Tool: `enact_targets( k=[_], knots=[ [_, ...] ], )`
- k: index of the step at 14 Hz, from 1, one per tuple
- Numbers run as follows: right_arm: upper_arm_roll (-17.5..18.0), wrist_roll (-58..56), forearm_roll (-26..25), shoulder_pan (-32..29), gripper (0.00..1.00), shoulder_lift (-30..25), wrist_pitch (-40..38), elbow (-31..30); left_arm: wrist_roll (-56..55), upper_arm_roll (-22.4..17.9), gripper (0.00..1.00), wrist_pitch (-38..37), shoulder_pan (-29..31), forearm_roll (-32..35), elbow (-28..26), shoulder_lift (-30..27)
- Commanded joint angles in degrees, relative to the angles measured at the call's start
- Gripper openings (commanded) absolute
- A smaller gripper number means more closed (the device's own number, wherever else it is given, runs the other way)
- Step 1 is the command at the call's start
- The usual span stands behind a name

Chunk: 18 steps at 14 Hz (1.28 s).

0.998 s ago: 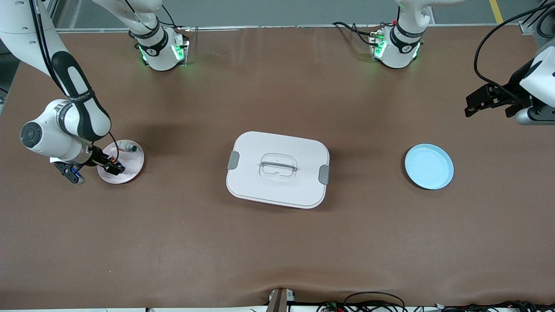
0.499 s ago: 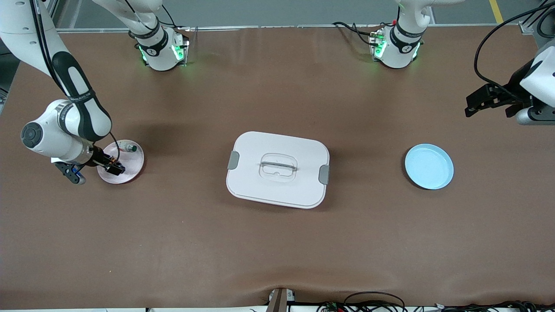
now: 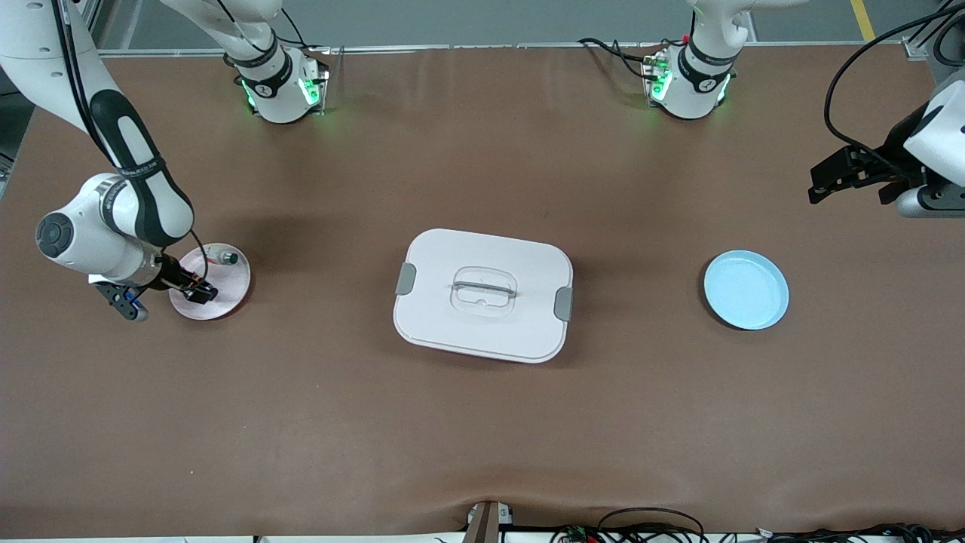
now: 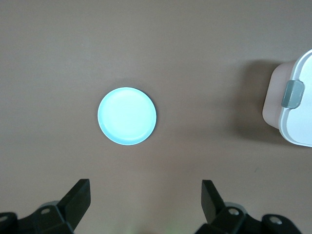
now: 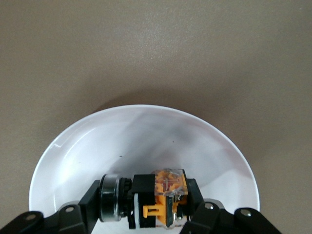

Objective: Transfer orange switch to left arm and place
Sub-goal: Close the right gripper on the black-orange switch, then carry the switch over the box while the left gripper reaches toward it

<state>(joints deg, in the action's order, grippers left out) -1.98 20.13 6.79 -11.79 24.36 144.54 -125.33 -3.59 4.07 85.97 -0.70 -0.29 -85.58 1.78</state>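
Observation:
The orange switch [image 5: 158, 197] has a black body and an orange block; it sits crosswise between my right gripper's fingers [image 5: 95, 197]. My right gripper [image 3: 197, 290] is shut on it, low over the white plate [image 3: 228, 290] at the right arm's end of the table. The plate also shows in the right wrist view [image 5: 146, 136]. The white box [image 3: 482, 294] with grey latches stands at the table's middle. My left gripper [image 3: 816, 187] is open and empty, up over the left arm's end of the table; the left wrist view [image 4: 145, 187] shows its jaws wide apart.
A white switch with a green cap [image 3: 226, 258] lies on the same white plate, farther from the front camera. A light blue plate [image 3: 746, 289] lies between the box and the left arm's end; it also shows in the left wrist view [image 4: 126, 116], as does the box's corner [image 4: 297, 112].
The right arm's wrist has shifted very slightly over the white plate, and its gripper has just closed on the orange switch. The left arm has not moved.

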Motion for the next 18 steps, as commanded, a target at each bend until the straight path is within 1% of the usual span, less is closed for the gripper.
enact_targets(
  k=[1,2,6,10,13,14,16,18],
  knots=[
    [0.65,0.88,0.94,0.28,0.00,-0.28,-1.27,0.53,-0.01,-0.12,1.00,-0.01,-0.17,-0.07,0.32,-0.11],
    [0.83,0.97,0.94,0.28,0.00,-0.36,-3.19,1.75,-0.01,-0.12,1.00,-0.01,-0.17,-0.15,0.32,-0.11],
    [0.83,4.03,0.94,0.28,0.00,-0.37,-15.84,9.30,-0.01,-0.12,1.00,-0.01,-0.26,-0.15,0.32,-0.28],
    [0.92,7.28,0.94,1.15,0.00,-0.72,-22.00,13.00,0.16,-0.12,1.00,-0.01,-0.17,-0.33,0.32,-0.28],
    [0.92,14.56,0.94,3.61,0.00,-0.89,-30.34,18.53,0.34,-0.12,1.00,-0.01,-0.17,-0.42,0.32,-0.54],
    [1.01,15.98,1.03,4.49,0.00,-1.07,-31.41,19.24,0.34,-0.03,1.00,-0.01,-0.17,-0.50,0.41,-0.72],
    [1.10,19.58,2.43,6.51,0.00,-1.68,-32.65,19.60,0.25,0.15,1.00,-0.19,-0.35,-0.77,1.11,-0.90],
    [1.10,23.97,6.02,9.23,0.00,-1.86,-35.27,21.52,0.08,0.15,1.00,-0.36,-0.44,-2.34,1.90,-0.90]
  ],
)
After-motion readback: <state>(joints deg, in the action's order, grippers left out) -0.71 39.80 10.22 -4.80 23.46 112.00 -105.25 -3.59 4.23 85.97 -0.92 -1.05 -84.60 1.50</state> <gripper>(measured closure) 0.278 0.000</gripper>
